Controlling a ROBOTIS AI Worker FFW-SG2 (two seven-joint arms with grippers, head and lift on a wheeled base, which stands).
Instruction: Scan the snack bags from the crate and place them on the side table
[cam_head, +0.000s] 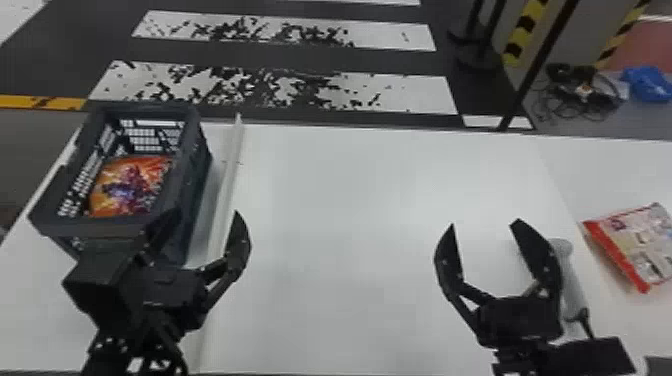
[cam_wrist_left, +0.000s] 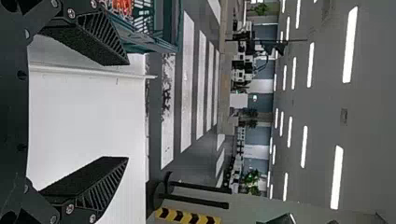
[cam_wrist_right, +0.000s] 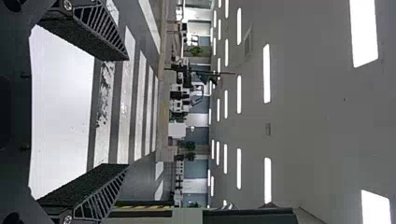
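Left hand (cam_head: 206, 214) spread wide near edge of crate (cam_head: 92, 230), broad tabletop (cam_head: 350, 225) alongside.

No readable text, labels or numbers.

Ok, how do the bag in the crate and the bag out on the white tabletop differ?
The crate bag is mostly orange with purple in its print; the other bag is pale with a red edge. The crate bag lies at the robot's left, inside the dark crate; the other bag lies at the right, in the open on the white tabletop. Neither is being held.
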